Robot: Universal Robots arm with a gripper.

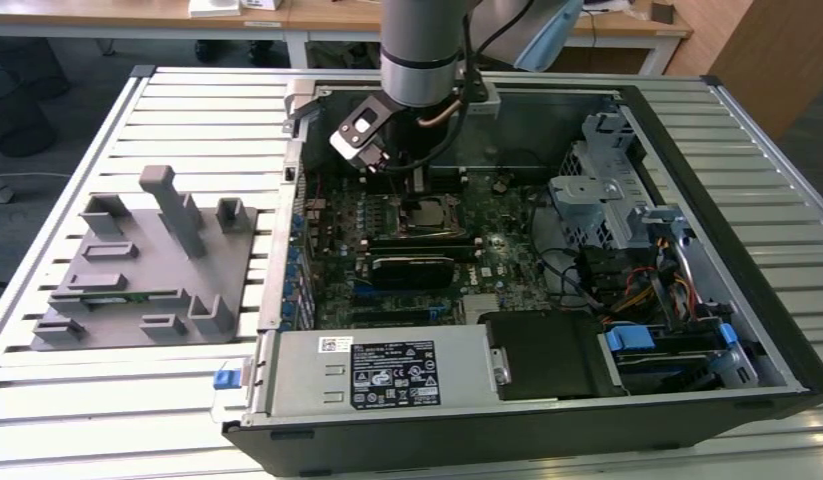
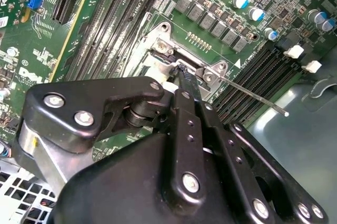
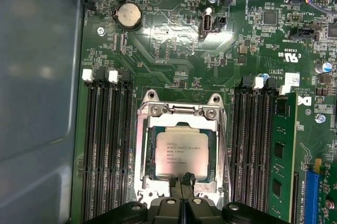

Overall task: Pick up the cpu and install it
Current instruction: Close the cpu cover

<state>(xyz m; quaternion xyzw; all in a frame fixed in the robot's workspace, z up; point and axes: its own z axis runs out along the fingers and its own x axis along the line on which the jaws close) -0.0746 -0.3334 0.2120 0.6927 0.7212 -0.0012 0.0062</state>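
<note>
The cpu, a small silver-grey square chip, lies flat in the open metal socket frame on the green motherboard. In the exterior view the cpu sits mid-board inside the open computer case. My gripper hangs just over the cpu's near edge, its two black fingers pressed together with nothing between them. In the second wrist view the gripper points down at the socket and its body hides most of the chip. In the exterior view the gripper is low inside the case.
A green memory stick stands in a slot beside the socket. The socket's thin lever rod sticks out sideways. A drive cage and power supply crowd the case. A grey parts holder sits at the exterior view's left.
</note>
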